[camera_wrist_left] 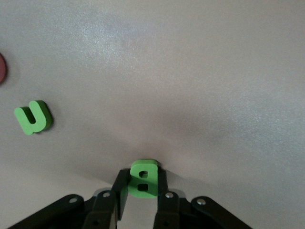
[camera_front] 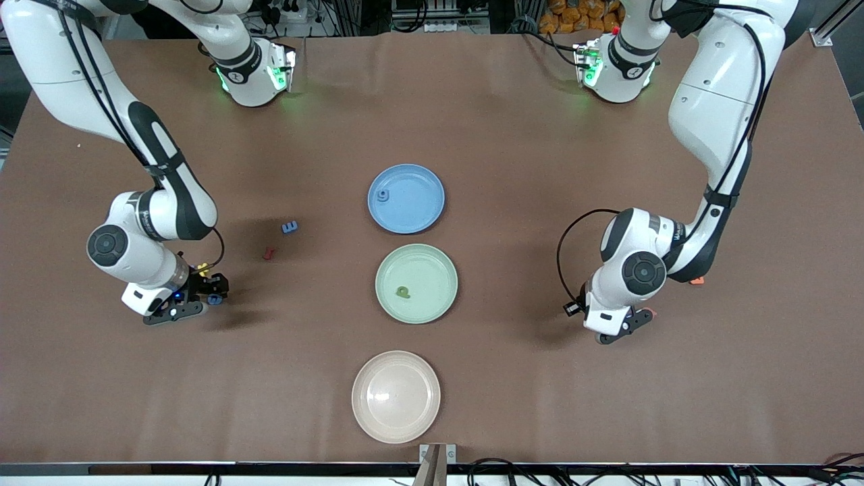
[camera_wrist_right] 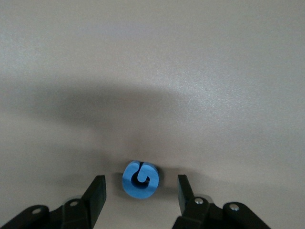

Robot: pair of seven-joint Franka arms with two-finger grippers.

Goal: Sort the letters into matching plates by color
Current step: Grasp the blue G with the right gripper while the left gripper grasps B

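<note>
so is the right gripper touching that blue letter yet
Apart. In the right wrist view, the right gripper has its fingers spread either side of the blue letter, with bare table showing between each finger and the letter.

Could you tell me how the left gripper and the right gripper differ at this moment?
The left gripper is shut on a green letter B; the right gripper is open, its fingers apart on either side of a blue letter G without touching it. The left gripper is at the left arm's end of the table, the right gripper at the right arm's end. Both are low at the tabletop.
</note>
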